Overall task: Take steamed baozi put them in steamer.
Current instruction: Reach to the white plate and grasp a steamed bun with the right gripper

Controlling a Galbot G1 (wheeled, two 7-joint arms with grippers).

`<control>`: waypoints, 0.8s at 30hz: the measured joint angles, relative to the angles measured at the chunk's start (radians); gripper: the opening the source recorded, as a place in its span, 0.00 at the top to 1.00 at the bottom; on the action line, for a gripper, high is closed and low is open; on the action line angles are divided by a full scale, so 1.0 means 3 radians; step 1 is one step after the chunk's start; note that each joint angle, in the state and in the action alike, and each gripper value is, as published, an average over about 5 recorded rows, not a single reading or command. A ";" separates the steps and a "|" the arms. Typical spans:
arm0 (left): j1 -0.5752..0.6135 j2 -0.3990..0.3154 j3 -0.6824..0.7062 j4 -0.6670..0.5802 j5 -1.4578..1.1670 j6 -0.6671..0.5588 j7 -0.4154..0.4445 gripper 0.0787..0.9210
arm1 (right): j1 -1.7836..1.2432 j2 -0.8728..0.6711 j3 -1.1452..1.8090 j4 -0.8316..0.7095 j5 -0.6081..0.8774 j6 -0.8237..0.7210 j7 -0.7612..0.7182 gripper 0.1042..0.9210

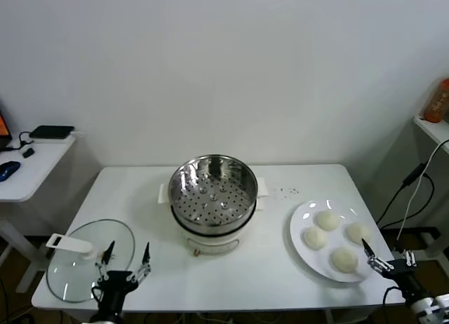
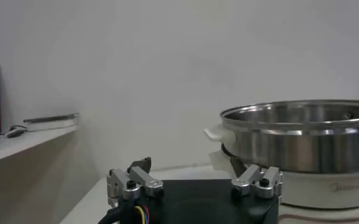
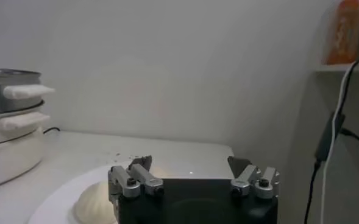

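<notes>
We count four steamed baozi (image 1: 327, 219) on one white plate (image 1: 302, 250), one steamer (image 1: 212, 198), one glass lid (image 1: 77, 268), two tables (image 1: 280, 282), two grippers, left gripper (image 1: 126, 257) and right gripper (image 1: 373, 257), and one orange bottle (image 1: 436, 101).

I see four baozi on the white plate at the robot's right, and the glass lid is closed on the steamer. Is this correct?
Not quite. The four baozi do sit on the white plate at the robot's right, but the glass lid is not on the steamer. The head view shows it lying on the table at the robot's left, beside the left pincer, and the steamer stands open with its perforated tray bare.
</notes>
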 measured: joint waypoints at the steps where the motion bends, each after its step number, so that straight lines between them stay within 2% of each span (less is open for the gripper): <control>1: -0.0004 0.0000 -0.0003 -0.0003 0.0004 0.0003 -0.0004 0.12 | 0.0033 -0.0028 -0.0018 0.0011 -0.0033 -0.0028 -0.0008 0.12; 11: -0.0063 -0.0008 -0.0009 -0.0050 0.0071 0.0035 -0.0041 0.12 | 0.0977 -0.0848 -0.0705 -0.0003 -0.0509 -0.0645 -0.0408 0.12; 17: -0.0100 -0.0025 0.0040 -0.0077 0.0107 0.0047 -0.0057 0.12 | 0.1767 -0.1350 -0.1361 -0.0258 -0.0756 -0.0857 -0.1027 0.12; 24: -0.0109 -0.0013 0.0090 -0.0059 0.0116 0.0042 -0.0058 0.12 | 0.2780 -0.1634 -0.2300 -0.0672 -0.1061 -0.0913 -0.1770 0.12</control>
